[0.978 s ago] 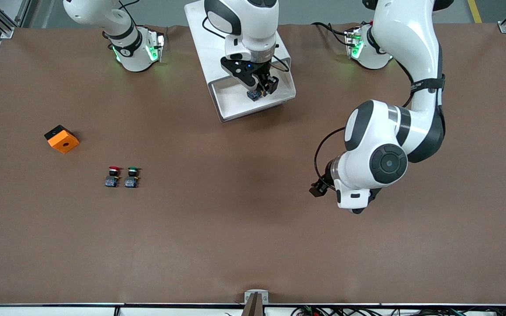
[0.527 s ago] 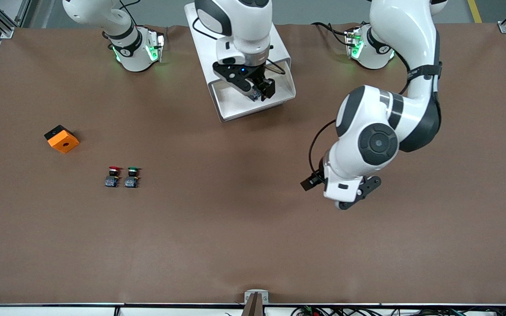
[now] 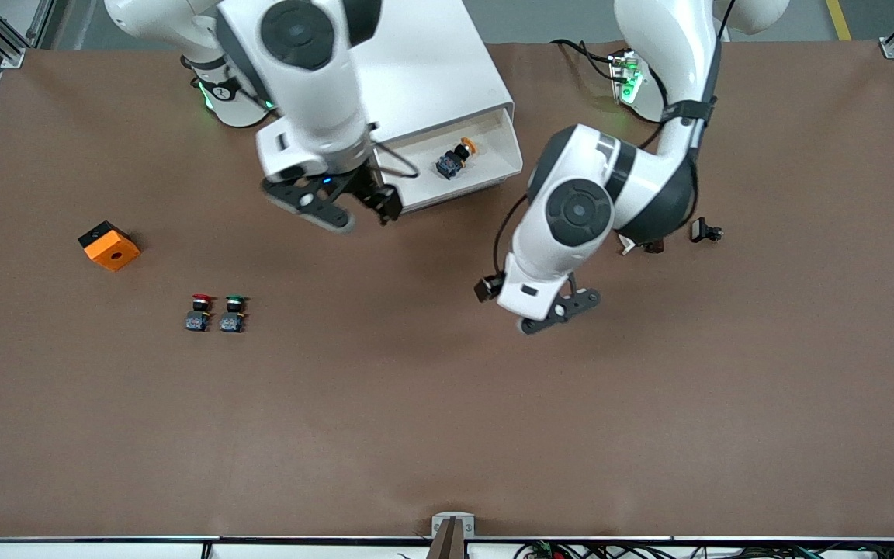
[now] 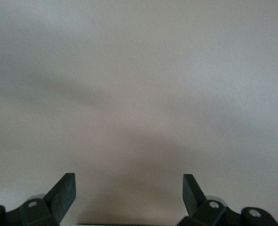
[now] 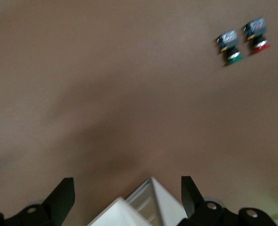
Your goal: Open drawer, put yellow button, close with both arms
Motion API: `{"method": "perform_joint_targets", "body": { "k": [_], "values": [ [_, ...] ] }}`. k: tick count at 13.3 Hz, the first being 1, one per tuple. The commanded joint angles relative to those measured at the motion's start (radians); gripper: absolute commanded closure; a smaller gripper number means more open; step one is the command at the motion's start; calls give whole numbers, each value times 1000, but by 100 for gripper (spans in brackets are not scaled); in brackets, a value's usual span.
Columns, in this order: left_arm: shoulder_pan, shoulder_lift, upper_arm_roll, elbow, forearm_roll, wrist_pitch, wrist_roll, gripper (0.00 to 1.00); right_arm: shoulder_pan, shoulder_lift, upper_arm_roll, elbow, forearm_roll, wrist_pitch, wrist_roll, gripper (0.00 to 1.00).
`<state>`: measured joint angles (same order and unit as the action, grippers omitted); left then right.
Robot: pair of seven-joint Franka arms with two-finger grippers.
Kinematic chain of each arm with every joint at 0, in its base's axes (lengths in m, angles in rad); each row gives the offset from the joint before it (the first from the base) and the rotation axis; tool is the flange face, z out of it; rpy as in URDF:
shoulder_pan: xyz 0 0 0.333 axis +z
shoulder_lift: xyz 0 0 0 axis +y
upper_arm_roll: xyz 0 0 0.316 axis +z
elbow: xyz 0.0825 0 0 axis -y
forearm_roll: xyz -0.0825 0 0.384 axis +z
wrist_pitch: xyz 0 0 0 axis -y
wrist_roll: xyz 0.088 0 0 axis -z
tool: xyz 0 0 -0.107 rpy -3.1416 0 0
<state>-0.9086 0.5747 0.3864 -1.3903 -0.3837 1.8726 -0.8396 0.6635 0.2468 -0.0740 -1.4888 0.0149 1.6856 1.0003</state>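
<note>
The top drawer (image 3: 459, 192) of the white cabinet (image 3: 431, 62) stands pulled out. The yellow button (image 3: 455, 158) lies on its side inside it, free of both grippers. My right gripper (image 3: 346, 211) is open and empty, over the drawer's front corner toward the right arm's end of the table. That corner (image 5: 148, 202) shows between the fingers of my right gripper (image 5: 127, 188) in the right wrist view. My left gripper (image 3: 559, 310) is open and empty over bare table, nearer the front camera than the drawer. In the left wrist view it (image 4: 128, 186) sees only bare table.
The red button (image 3: 200, 312) and the green button (image 3: 233, 312) lie side by side toward the right arm's end; the green (image 5: 231, 47) and red (image 5: 257, 35) ones show in the right wrist view. An orange block (image 3: 109, 245) lies there too. Small black parts (image 3: 707, 231) lie under the left arm.
My right gripper let go of the yellow button in the drawer, rose and moved to the drawer's front corner. My left arm swung in closer to the drawer.
</note>
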Motion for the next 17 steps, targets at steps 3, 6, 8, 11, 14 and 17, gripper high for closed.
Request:
{"method": "perform_joint_targets", "body": {
  "k": [3,6,8,11,14,17],
  "values": [
    [-87,-119,-49,-228,23,74,10,0,-256,-44,19,1,-3,-113,-456,0],
    [-89,-119,-113,-230,23,33,-1,0,-431,-61,19,1,-4,-144,-737,0],
    [-89,-122,-161,-228,20,20,-47,0,-519,-63,19,1,-4,-147,-874,0],
    [-87,-128,-222,-230,11,4,-99,0,-623,-86,19,1,-12,-168,-1001,0],
    [-87,-131,-264,-228,3,-53,-108,0,-676,-89,17,1,-21,-181,-1057,0],
    [-87,-133,-293,-222,-40,-108,-108,0,-734,-87,11,4,-9,-191,-1078,0]
  ]
}}
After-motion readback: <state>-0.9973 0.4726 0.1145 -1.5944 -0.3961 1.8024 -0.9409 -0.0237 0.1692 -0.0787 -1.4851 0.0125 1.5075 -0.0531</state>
